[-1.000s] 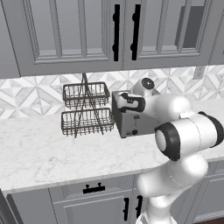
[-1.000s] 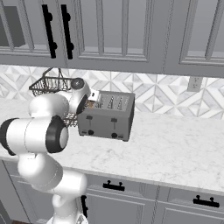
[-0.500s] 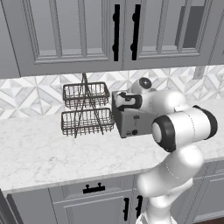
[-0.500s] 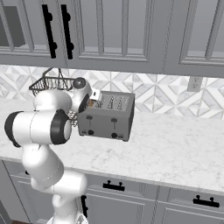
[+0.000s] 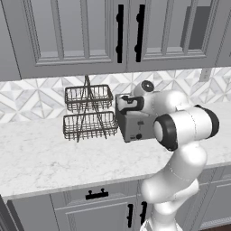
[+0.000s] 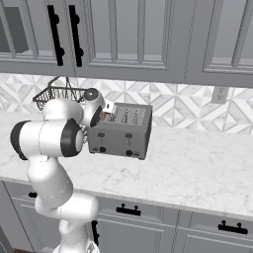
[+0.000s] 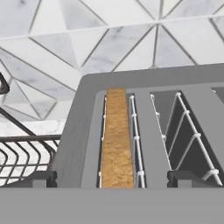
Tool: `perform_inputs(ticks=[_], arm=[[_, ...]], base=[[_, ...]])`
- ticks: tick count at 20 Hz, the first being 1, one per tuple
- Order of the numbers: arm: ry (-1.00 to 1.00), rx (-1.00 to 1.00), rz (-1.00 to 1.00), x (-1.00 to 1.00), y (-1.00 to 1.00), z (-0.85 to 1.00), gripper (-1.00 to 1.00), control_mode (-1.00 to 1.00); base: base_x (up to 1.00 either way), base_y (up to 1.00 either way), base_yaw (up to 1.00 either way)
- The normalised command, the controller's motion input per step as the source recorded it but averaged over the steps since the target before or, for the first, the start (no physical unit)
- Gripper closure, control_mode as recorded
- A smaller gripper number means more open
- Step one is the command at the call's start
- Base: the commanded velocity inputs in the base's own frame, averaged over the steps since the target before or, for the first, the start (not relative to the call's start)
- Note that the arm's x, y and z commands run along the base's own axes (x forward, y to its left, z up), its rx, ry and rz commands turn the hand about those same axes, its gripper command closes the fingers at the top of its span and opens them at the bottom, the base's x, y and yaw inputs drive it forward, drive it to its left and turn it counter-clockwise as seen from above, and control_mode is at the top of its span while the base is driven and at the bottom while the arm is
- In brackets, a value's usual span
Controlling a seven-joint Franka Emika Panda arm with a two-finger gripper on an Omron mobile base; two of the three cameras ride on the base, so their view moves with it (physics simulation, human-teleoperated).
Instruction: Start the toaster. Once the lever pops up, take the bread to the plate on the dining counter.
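The grey four-slot toaster (image 5: 135, 128) (image 6: 123, 136) stands on the marble counter against the tiled wall. My gripper (image 5: 128, 104) (image 6: 105, 116) (image 7: 113, 179) hovers open just above the toaster's left end, with nothing between its fingers. In the hand view I look down into the toaster (image 7: 148, 87). The bread (image 7: 117, 140) sits sunk in the outermost slot, its orange-brown crust edge up, directly between my two fingertips (image 7: 43, 178). The neighbouring slot holds bare wire guides. The plate and the dining counter are out of view.
A two-tier dark wire basket rack (image 5: 88, 113) (image 6: 54, 94) (image 7: 22, 153) stands close beside the toaster, on the side where the gripper hangs. Grey wall cabinets (image 5: 117, 36) hang overhead. Counter surface (image 6: 197, 168) stretches away on the toaster's other side.
The elbow has swung up and in toward the toaster, and the hand has shifted slightly over the toaster's left end. The gripper stays open.
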Motion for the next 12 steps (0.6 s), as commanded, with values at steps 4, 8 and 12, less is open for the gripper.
perform_inputs(ticks=[4, 8, 12], arm=[[0.00, -0.01, 0.00, 0.15, 0.00, -0.08, -1.00, -1.00], [0.00, 0.00, 0.00, 0.05, 0.00, -0.02, -1.00, -1.00], [0.00, 0.00, 0.00, 0.00, -0.05, 0.00, 1.00, -1.00]], base=[[0.00, 0.00, 0.00], [0.00, 0.00, 0.00], [0.00, 0.00, 0.00]])
